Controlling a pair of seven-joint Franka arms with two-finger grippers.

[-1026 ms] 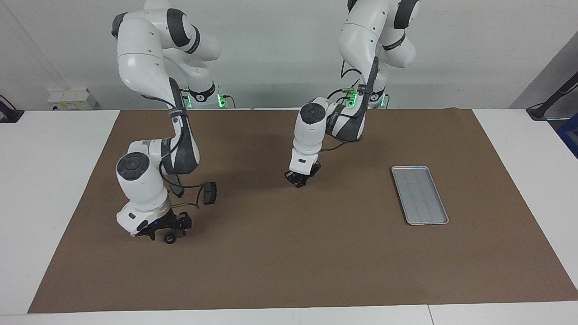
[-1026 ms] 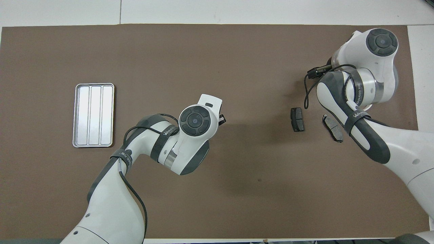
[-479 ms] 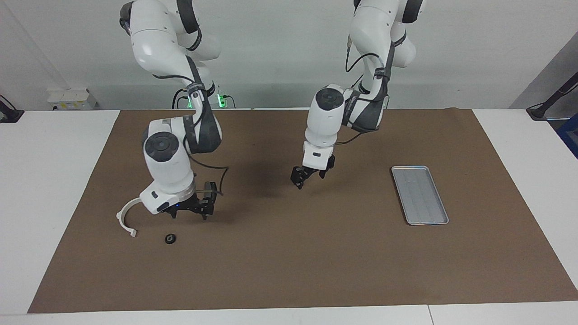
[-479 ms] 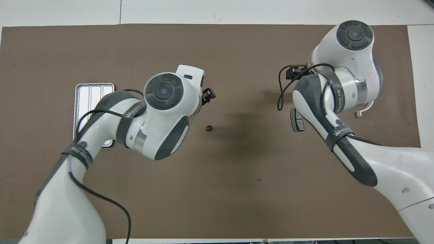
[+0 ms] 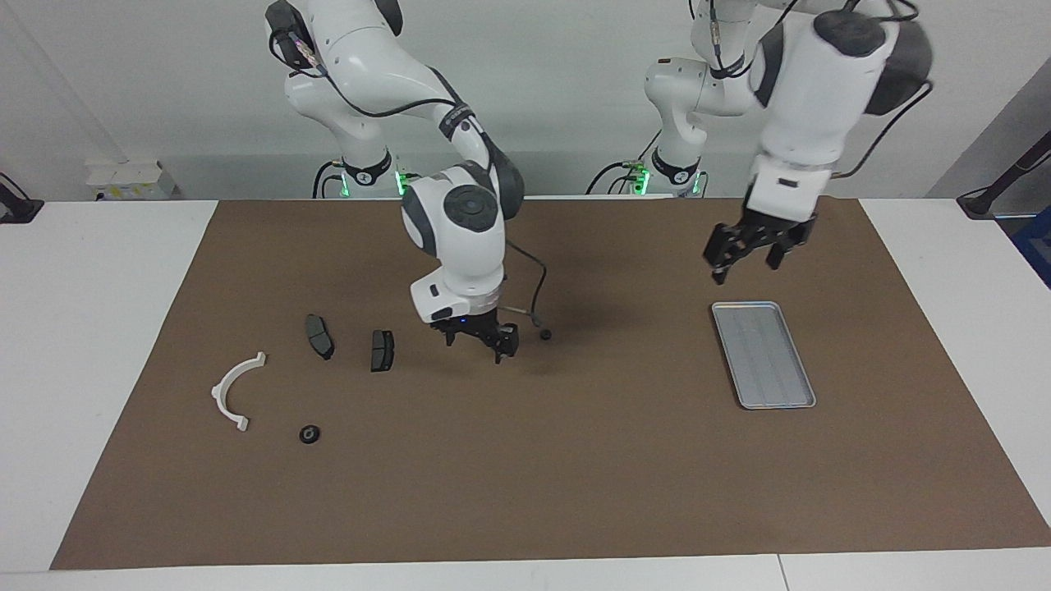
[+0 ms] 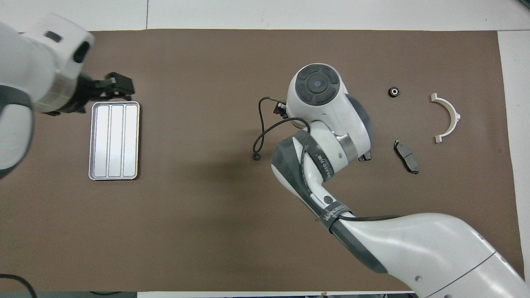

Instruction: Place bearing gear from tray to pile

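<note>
Lighting: bright, even, from overhead. Soft dark shadows on brown paper mat [image 5: 575, 460]. Glare on grooved silver-grey metal tray [image 6: 114, 140]. Focus sharp.

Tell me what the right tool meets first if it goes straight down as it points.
Probably bare brown mat: the right tool hangs low between a dark pad and a small black part, apparently over neither.
</note>
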